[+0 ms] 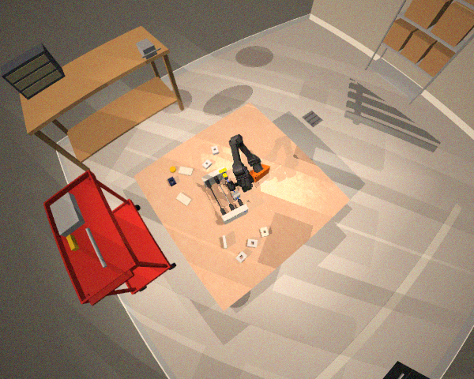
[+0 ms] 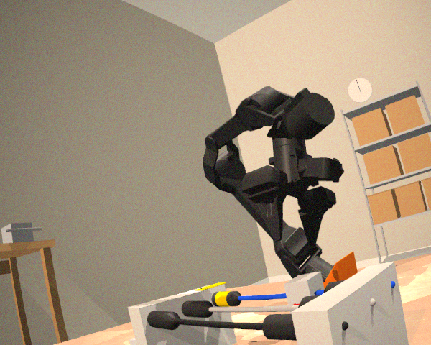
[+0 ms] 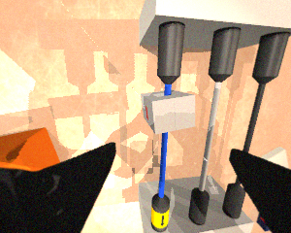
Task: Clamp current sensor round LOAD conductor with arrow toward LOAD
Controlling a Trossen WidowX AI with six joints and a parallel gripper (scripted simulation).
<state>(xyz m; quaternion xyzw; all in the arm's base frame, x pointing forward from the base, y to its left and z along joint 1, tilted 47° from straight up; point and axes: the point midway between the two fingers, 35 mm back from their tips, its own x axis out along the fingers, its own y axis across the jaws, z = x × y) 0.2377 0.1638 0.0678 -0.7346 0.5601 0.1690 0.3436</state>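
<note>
The grey split-core sensor (image 3: 169,113) (image 2: 304,287) sits closed round the blue conductor (image 3: 164,160) (image 2: 262,296). A red mark shows on its left face. The blue conductor ends in a yellow marker sleeve (image 3: 159,216) (image 2: 225,297) with a black arrow. Beside it run a grey conductor (image 3: 210,138) and a black conductor (image 3: 252,123) between two white end blocks (image 2: 348,310) (image 3: 218,12). My gripper (image 3: 171,150) (image 2: 295,226) is open wide and empty. It hangs above the sensor, clear of it, with one finger on each side in the wrist view.
An orange block (image 3: 19,148) (image 2: 343,268) (image 1: 258,173) stands at the arm's base. Small white tiles (image 1: 183,198), a yellow disc (image 1: 172,168) and a dark blue block (image 1: 171,181) lie on the peach mat (image 1: 310,191). A red cart (image 1: 98,240), a wooden bench (image 1: 90,73) and shelves (image 2: 394,156) stand farther off.
</note>
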